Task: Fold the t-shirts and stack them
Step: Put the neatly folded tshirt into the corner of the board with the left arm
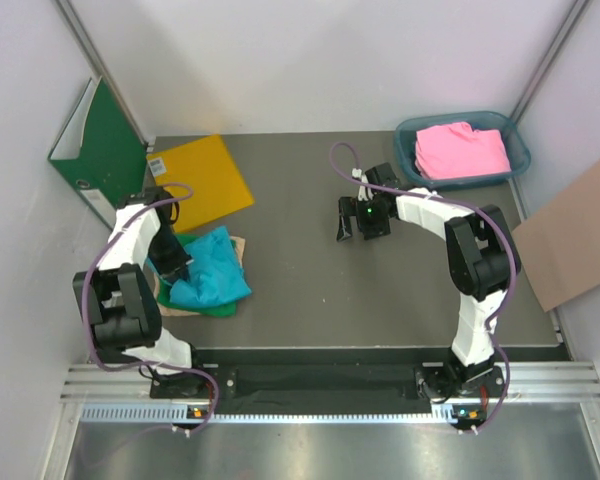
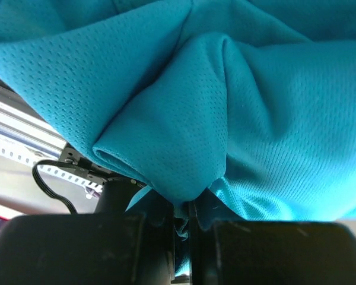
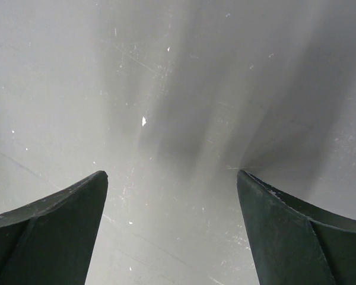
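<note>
A grey table (image 1: pixel 310 290) bears a yellow envelope (image 1: pixel 202 180), blue basket (image 1: pixel 406 148) and heaped t-shirts (image 1: pixel 212 268).

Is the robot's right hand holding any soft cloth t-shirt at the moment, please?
No, the right hand is open, its dark fingers wide apart with only the grey tabletop between them.

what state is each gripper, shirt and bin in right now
left gripper, shut on turquoise-blue mesh t-shirt
right gripper, open, empty, over grey tabletop
turquoise-blue mesh t-shirt, bunched, unfolded
bright green t-shirt, mostly buried under the turquoise one
blue plastic bin, holding pink t-shirt
pink t-shirt, lying loosely in the bin
</note>
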`<control>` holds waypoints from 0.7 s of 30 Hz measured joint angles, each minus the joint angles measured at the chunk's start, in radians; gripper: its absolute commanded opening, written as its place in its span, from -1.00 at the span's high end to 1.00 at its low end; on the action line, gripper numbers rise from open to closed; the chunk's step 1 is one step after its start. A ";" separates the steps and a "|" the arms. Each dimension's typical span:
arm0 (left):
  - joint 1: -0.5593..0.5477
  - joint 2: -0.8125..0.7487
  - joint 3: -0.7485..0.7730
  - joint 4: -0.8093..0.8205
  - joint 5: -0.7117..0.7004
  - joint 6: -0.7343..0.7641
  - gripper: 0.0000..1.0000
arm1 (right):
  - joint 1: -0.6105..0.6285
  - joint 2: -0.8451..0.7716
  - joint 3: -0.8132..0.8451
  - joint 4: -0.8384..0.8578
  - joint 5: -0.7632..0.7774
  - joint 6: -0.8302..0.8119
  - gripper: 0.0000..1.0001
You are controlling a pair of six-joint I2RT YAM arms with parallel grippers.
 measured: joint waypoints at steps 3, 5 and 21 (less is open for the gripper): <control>0.026 0.032 -0.005 0.016 -0.013 0.007 0.99 | 0.000 0.000 0.000 0.000 -0.003 0.000 -0.81; 0.043 0.049 -0.004 0.026 -0.027 0.012 0.99 | 0.000 0.000 0.000 0.000 -0.003 0.000 -0.81; 0.071 0.196 0.116 0.051 -0.153 0.071 -0.98 | 0.000 0.006 0.007 -0.002 -0.012 0.000 -0.82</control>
